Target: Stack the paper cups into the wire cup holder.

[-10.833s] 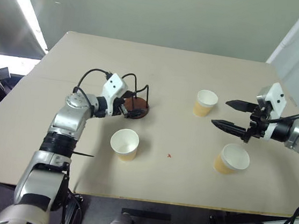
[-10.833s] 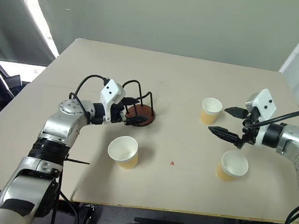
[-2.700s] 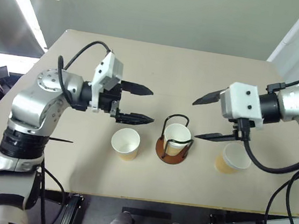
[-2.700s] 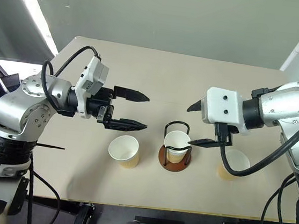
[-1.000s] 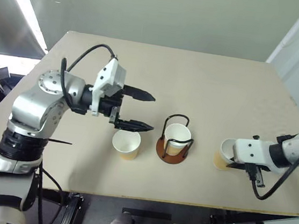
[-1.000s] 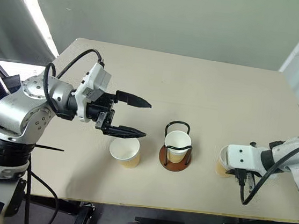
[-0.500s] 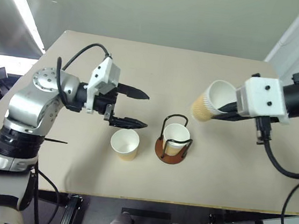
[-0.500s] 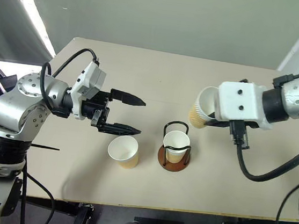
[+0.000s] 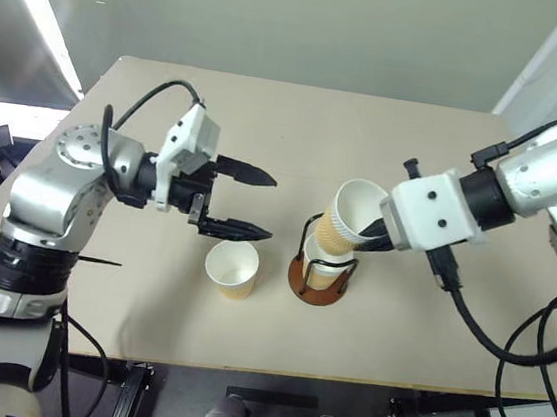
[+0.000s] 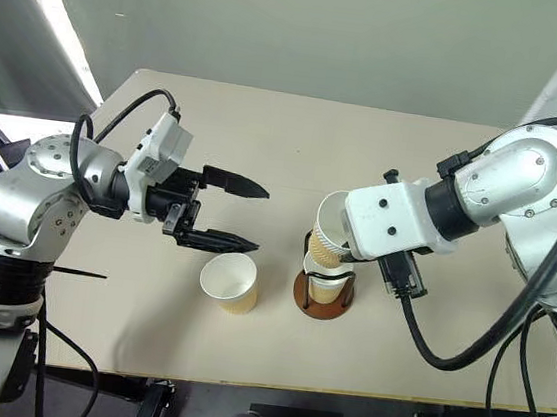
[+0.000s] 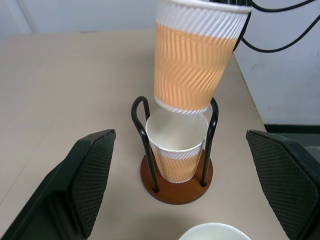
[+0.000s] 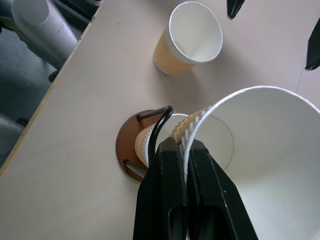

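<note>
Right gripper is clamped on the rim of a paper cup, one finger inside, one outside, and the cup now hangs tilted just above the wire cup holder. A second ago this cup sat on the table at the near right with the right gripper down at it; half a second ago it was lifted and up to the right of the holder; now it has come left and is over the holder's mouth. In the left wrist view its base is just above the rim of the seated cup, close but not yet nested, slightly off upright.

Holder stands near the table's near edge, centre, with one cup already inside its wire loops. Third cup stands upright on the table just left of the holder, untouched.

Left gripper hovers above and a bit far of that third cup, jaws wide apart, holding nothing; no change there over the last second.

Meaning for the task: one cup stacked, second about to go in, third left. Next move likely needs the held cup straightened and lowered into the seated one; the tilt could catch a wire loop.
</note>
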